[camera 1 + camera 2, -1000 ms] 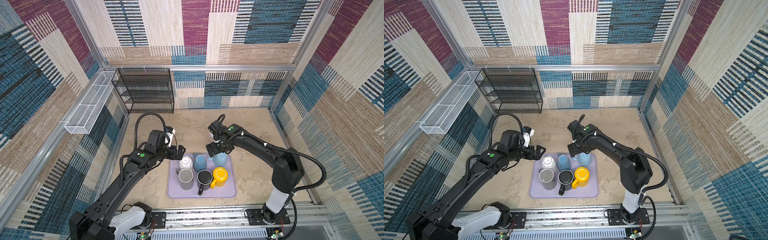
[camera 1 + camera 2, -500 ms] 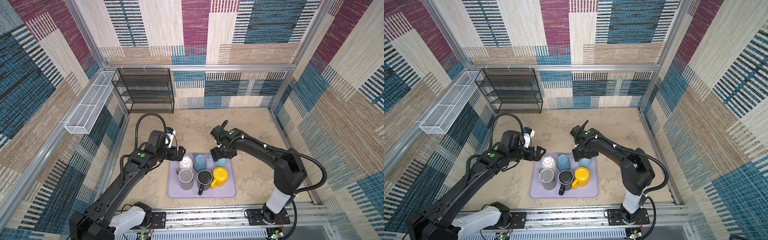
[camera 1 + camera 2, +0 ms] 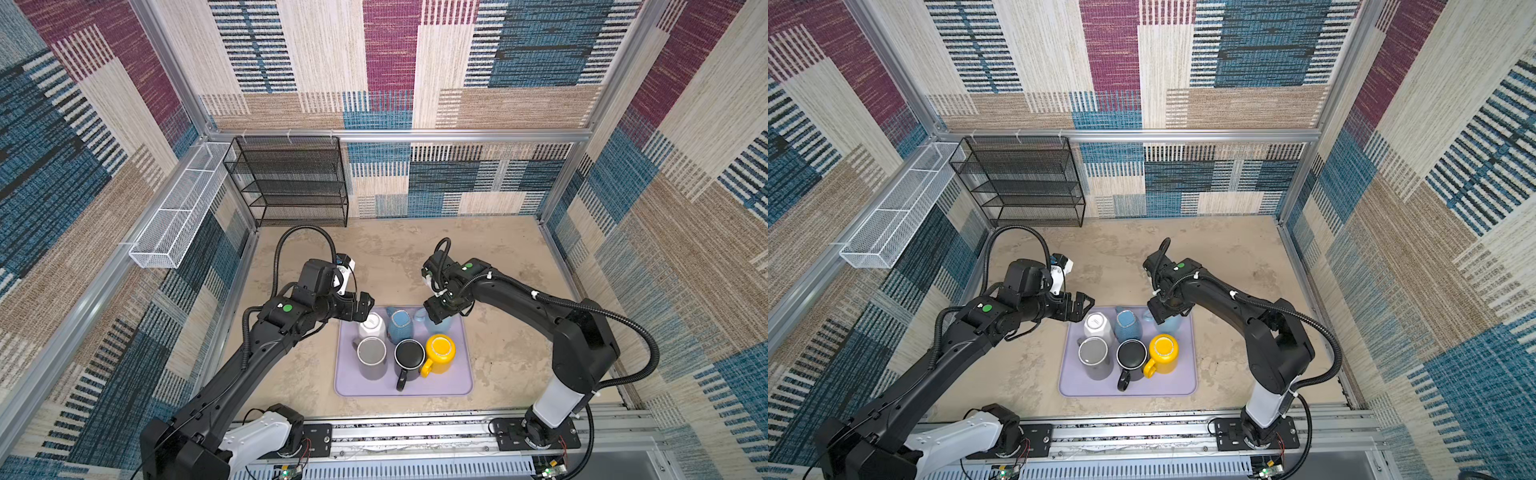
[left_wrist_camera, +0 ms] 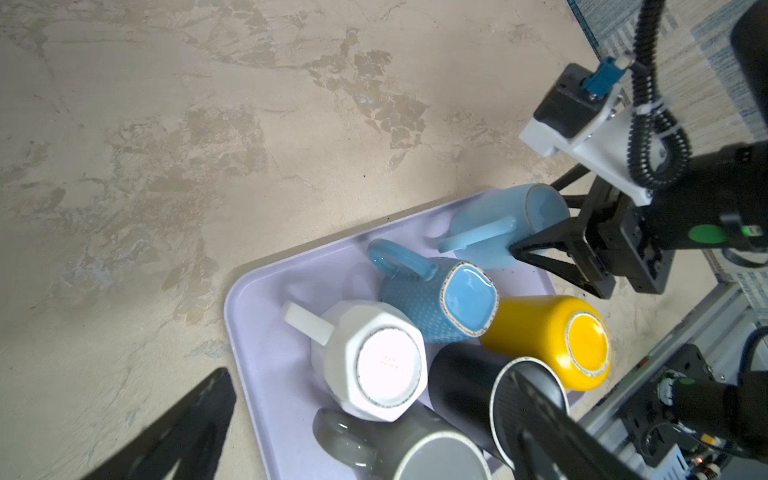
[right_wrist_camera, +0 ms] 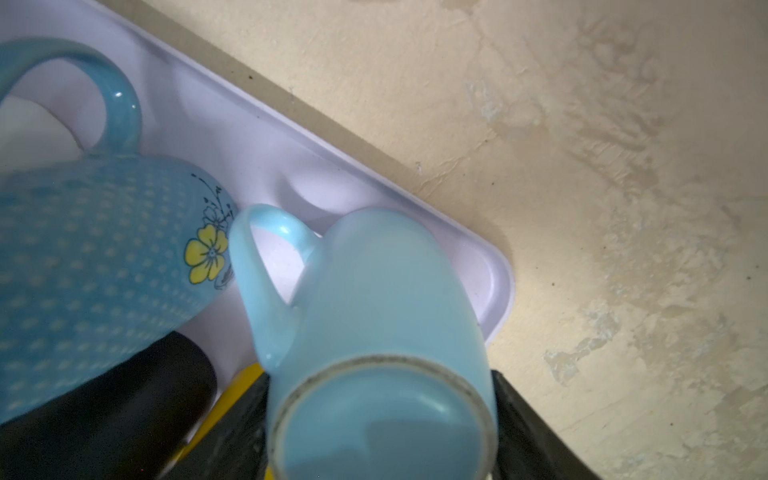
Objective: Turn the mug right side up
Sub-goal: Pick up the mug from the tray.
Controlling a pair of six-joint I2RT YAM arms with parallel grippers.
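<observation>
One illegible stamp, white mug (image 4: 374, 365), left pincer (image 3: 362, 308) wide, right pincer (image 3: 444, 315) around pale-blue mug (image 5: 382, 316), grip unclear

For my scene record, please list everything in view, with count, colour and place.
lilac plastic tray: one, lilac, on beige tabletop
white faceted mug: one, white, tray's back row
dotted blue mug: one, blue, back row middle
pale blue mug: one, light blue, back row, bottom up
grey mug: one, grey, front row
black mug: one, black, front row middle
yellow mug: one, yellow, front row
black wire rack: one, black, back wall
white mesh basket: one, white, side wall
left claw: one, black, open, beside the white faceted mug
right claw: one, black, around the pale blue mug
</observation>
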